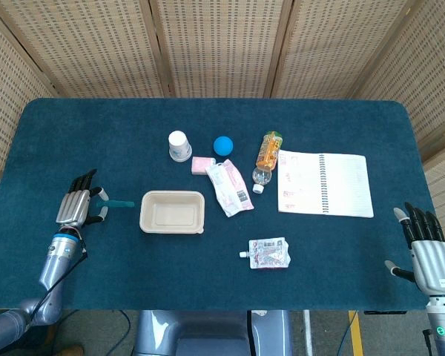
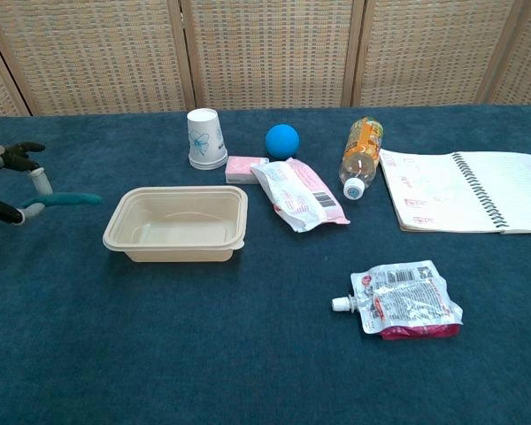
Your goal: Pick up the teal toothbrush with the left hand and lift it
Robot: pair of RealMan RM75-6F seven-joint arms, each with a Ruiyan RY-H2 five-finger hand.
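I've got the teal toothbrush (image 2: 69, 200) pinched at its near end in my left hand (image 1: 76, 208), thumb and fingers (image 2: 41, 181) clamped on it, handle sticking out level toward the beige tray (image 1: 172, 212); in the chest view it looks clear of the desk (image 1: 208, 274), so I judge the lift is underway, not topped out. I'm holding at the end because that's the side the hand reaches from, and it keeps the fingers off the tray rim just beside it. Risk: an end pinch leaves the long handle free to droop or twist, so I'd go straight up, slow. My right hand (image 1: 430, 256) sits at the far right desk edge, fingers spread, holding nothing, well apart from everything. Paper cup (image 1: 179, 145), blue ball (image 1: 222, 145), bottle (image 1: 268, 156), notebook (image 1: 325, 183), pouch (image 1: 268, 254) all out of the lift path
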